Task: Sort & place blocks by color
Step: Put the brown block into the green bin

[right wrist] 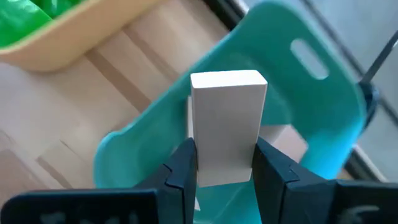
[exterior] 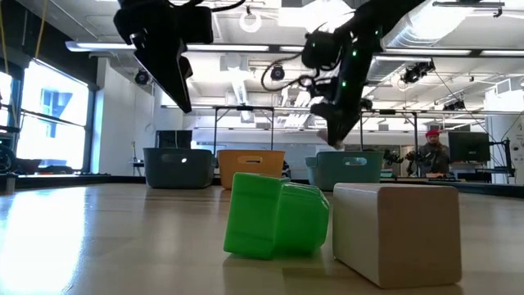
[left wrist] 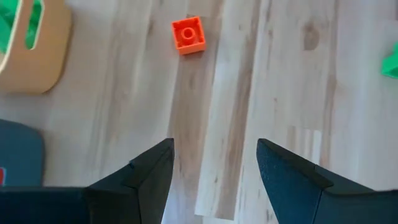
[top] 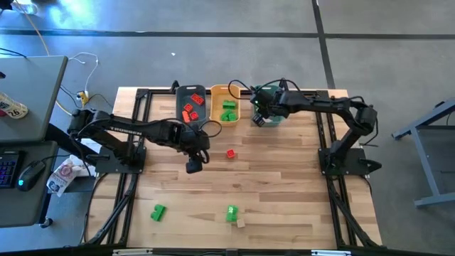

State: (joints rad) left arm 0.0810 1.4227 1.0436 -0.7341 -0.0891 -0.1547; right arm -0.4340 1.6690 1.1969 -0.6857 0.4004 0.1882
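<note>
Red-orange block [left wrist: 188,34], bright green blocks [exterior: 277,215], tan block [right wrist: 226,124], teal bin [right wrist: 311,99], orange-yellow bin [top: 226,92].

– where am i driving this from?
– looks like my lab: open ceiling ducts [exterior: 458,33], a desk [top: 28,92] with a keyboard [top: 7,169], a person [exterior: 431,152] at a monitor [exterior: 468,146].

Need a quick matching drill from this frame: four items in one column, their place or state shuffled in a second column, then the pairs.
Items
1. right claw
2. left claw
3. loose red block
4. orange-yellow bin

Place or state
A. holds green blocks
B. open, above bare table
C. shut on a tan block over the teal bin
D. lying alone on the table, beyond the open claw

Pairs: 1-C, 2-B, 3-D, 4-A
</note>
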